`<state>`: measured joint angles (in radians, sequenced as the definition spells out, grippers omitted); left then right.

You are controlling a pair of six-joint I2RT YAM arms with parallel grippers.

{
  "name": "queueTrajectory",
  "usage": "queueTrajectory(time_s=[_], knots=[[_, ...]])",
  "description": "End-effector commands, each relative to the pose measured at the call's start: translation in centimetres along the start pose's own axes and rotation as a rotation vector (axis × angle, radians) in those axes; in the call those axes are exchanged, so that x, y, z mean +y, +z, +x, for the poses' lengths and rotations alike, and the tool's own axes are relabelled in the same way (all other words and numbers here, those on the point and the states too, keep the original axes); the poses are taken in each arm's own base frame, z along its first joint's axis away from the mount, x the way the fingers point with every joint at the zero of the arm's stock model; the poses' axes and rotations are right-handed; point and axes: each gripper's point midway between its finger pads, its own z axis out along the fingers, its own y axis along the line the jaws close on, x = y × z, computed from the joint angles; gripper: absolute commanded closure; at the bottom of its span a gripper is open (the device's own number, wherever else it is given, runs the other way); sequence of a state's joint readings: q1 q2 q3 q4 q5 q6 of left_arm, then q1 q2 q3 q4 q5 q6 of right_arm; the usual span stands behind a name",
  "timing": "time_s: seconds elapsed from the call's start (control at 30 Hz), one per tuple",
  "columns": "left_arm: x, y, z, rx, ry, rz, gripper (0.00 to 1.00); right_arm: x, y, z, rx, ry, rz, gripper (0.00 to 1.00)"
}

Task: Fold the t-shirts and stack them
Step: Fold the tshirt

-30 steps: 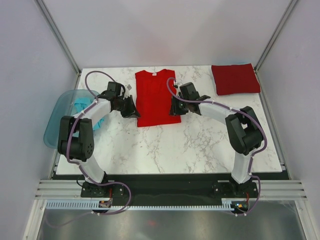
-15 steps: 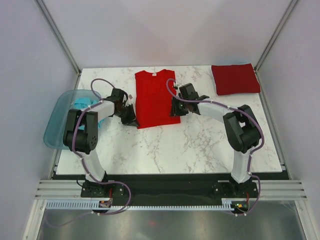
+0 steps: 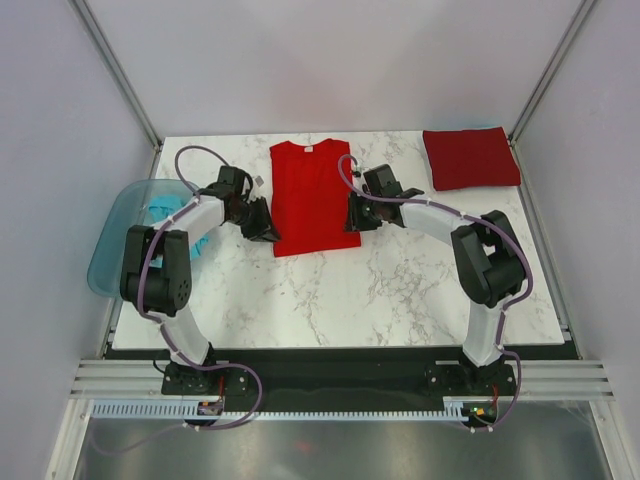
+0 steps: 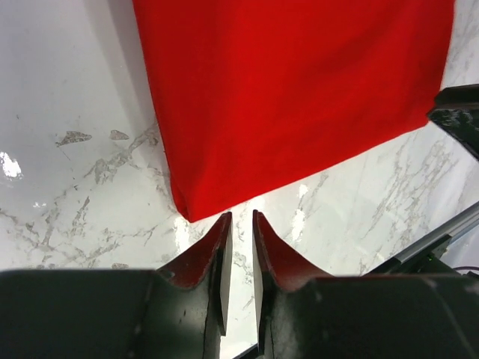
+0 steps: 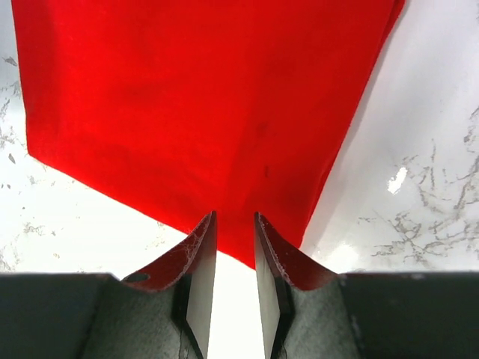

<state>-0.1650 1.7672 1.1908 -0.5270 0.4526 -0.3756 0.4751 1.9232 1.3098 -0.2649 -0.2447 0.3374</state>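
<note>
The bright red t-shirt (image 3: 310, 195) lies folded into a long strip at the middle back of the table. My left gripper (image 3: 264, 224) sits at its near left corner (image 4: 188, 209), jaws a narrow gap apart with only marble between them (image 4: 239, 215). My right gripper (image 3: 353, 214) sits at the strip's right edge, open, its tips (image 5: 234, 217) over the shirt's near corner (image 5: 251, 258), which lies flat. The darker crimson t-shirt (image 3: 470, 158) rests as a folded square at the back right. A teal-blue t-shirt (image 3: 165, 212) lies crumpled in the tub.
A translucent blue plastic tub (image 3: 110, 245) hangs off the table's left edge beside my left arm. White marble table (image 3: 330, 290) stretches in front of the red strip. Grey walls and metal posts enclose the back and sides.
My left gripper has gone from shut to open and shifted a little at the red t-shirt's near left corner. The right arm has barely moved.
</note>
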Motion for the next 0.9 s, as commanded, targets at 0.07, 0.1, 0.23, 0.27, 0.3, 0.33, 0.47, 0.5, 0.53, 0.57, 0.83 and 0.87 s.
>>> queueTrajectory(time_s=[0.07,0.1,0.23,0.27,0.3,0.33,0.47,0.5,0.53,0.57,0.83,0.87], knots=[[2.1,1.7,2.4,0.077,-0.002,-0.036,0.77,-1.4,0.4,0.4,0.007,0.007,0.036,0.66],[3.0,1.9,3.0,0.089,-0.006,-0.066,0.78,-1.7,0.6,0.6,0.012,0.004,0.042,0.66],[4.5,2.2,3.9,0.099,-0.004,-0.130,0.79,-2.2,0.5,1.3,0.024,0.006,0.055,0.66],[4.6,1.9,3.8,0.091,-0.003,-0.139,0.79,-2.0,0.4,1.3,0.023,0.007,0.050,0.66],[4.8,1.7,3.5,0.079,-0.001,-0.157,0.79,-2.0,0.2,1.2,0.020,0.007,0.050,0.66],[4.7,1.4,3.3,0.069,0.006,-0.162,0.79,-1.8,-0.3,1.0,0.013,0.004,0.048,0.66],[3.5,-0.1,2.1,0.019,0.019,-0.143,0.76,-1.3,-1.9,0.4,-0.009,0.009,0.045,0.66],[2.7,-0.3,2.1,0.019,0.015,-0.103,0.74,-1.0,-2.1,0.3,-0.014,0.011,0.037,0.66],[2.2,-0.4,1.9,0.019,0.016,-0.079,0.74,-0.6,-2.5,0.0,-0.023,0.012,0.024,0.66],[1.6,-0.3,1.7,0.022,0.017,-0.050,0.75,-0.3,-2.5,-0.2,-0.026,0.016,0.012,0.66],[-5.1,-0.3,-0.4,0.022,0.034,0.195,0.77,4.2,-1.7,-1.7,-0.004,0.040,-0.218,0.87],[-5.0,0.1,-0.4,0.026,0.029,0.193,0.77,4.6,-1.6,-1.8,0.002,0.043,-0.235,0.93]])
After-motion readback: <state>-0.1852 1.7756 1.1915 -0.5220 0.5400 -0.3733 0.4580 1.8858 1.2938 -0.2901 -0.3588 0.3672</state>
